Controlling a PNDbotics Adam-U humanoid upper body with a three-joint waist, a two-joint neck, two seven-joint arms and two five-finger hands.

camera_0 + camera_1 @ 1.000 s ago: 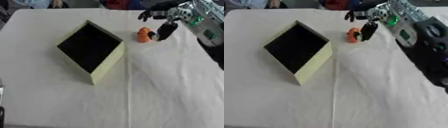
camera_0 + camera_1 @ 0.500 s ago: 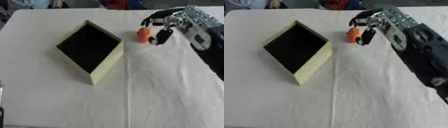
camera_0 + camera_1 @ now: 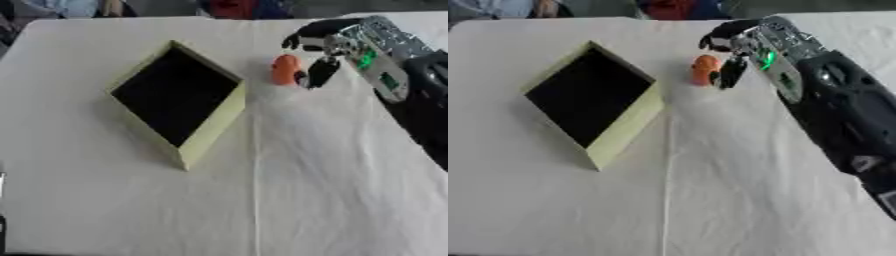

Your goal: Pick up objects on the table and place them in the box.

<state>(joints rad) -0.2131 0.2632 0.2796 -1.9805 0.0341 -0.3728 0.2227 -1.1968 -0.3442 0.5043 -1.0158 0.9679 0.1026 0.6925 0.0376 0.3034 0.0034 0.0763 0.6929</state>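
A small orange object (image 3: pixel 283 70) stands on the white tablecloth, just right of the box. The box (image 3: pixel 213 123) is pale yellow-green with a black inside, lies open-topped and is turned like a diamond. My right hand (image 3: pixel 325 46) reaches in from the right, right at the orange object. Its fingers (image 3: pixel 300 40) arch over and behind the object, and the thumb (image 3: pixel 320 72) hangs down against its right side. The fingers are spread, not closed round the object, which still rests on the cloth. Only a sliver of my left hand shows, at the left eye view's left edge.
The white cloth (image 3: pixel 315 190) covers the whole table, with a crease running down from beside the box's right corner. My black right forearm (image 3: pixel 842 115) crosses the table's right side. People's clothes show along the far edge (image 3: pixel 229 7).
My right hand has moved left and lower, closing in on the orange object until the thumb is beside it. The box and the object have stayed put.
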